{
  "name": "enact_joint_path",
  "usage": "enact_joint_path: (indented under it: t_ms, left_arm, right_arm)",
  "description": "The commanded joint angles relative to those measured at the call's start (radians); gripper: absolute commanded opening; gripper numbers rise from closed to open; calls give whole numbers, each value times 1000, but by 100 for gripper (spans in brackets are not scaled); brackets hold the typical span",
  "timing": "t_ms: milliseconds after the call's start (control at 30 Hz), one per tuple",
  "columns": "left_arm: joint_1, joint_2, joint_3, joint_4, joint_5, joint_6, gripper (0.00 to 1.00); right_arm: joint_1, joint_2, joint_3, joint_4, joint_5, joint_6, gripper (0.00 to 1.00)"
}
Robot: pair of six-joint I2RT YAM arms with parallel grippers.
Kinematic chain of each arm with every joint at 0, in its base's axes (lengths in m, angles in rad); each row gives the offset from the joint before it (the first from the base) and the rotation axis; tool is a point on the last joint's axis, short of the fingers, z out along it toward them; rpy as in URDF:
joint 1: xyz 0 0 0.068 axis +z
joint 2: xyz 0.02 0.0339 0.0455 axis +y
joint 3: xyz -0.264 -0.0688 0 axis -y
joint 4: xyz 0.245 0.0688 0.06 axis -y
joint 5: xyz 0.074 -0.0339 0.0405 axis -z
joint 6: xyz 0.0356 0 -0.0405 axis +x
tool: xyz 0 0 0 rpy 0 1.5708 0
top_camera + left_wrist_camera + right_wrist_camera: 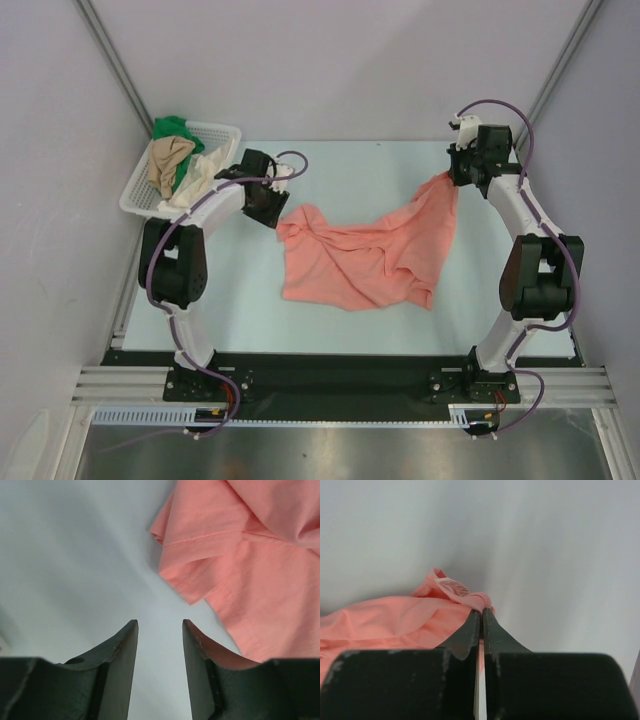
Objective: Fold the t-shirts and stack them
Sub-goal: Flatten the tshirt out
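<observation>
while the right gripper (481,611) pinches a corner of the crumpled pink shirt (355,262) lying mid desk (340,175), the left gripper (160,625) hangs open, empty; other shirts (178,158) sit in the far-left-corner basket (228,131), nothing folded.

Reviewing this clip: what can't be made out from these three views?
- Top view: how many shirts fill the basket; they are bunched over one another.
- Right wrist view: how much of the salmon-pink shirt the right gripper pinches; its fingers cover the fold.
- Left wrist view: most of that shirt, cut off by the frame edges.
</observation>
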Motion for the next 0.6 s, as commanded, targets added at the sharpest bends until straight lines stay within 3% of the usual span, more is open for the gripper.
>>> enact_joint_path:
  t_ms: [0, 233, 567]
  left_arm:
    - [17, 48, 33, -21, 125, -57, 45]
    - [72, 70, 7, -27, 285, -142, 47]
    - [80, 151, 56, -35, 323, -151, 48]
  right_arm:
    - [2, -36, 45, 3, -15, 8, 0]
    - [2, -49, 40, -13, -6, -17, 0]
    - [2, -60, 17, -20, -9, -21, 0]
